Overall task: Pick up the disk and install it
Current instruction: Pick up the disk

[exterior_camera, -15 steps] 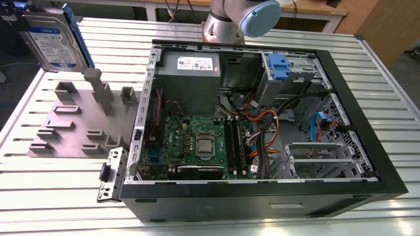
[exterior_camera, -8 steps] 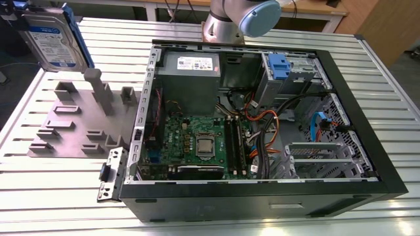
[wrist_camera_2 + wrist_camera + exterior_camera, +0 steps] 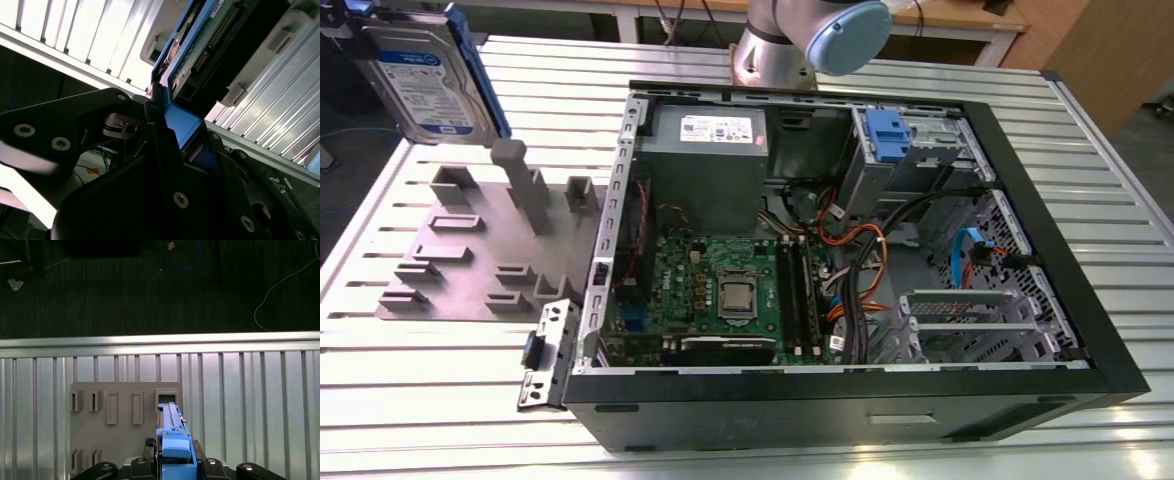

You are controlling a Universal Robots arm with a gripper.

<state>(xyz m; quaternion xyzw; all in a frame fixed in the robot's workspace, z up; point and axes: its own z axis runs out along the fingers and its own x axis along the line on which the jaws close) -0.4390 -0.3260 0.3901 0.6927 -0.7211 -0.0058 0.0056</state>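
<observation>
Showing its label [image 3: 427, 90] in the exterior view, the disk [image 3: 427, 70] hangs clamped

Edge crops disk [image 3: 427, 80]; claw [image 3: 175, 460] hides its grasped end.

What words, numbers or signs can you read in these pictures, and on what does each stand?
No text can be read.
White-and-blue label on the disk: print too small to read.
White sticker on the power-supply box: print blurred.
Markings on the motherboard: too small to read.
</observation>
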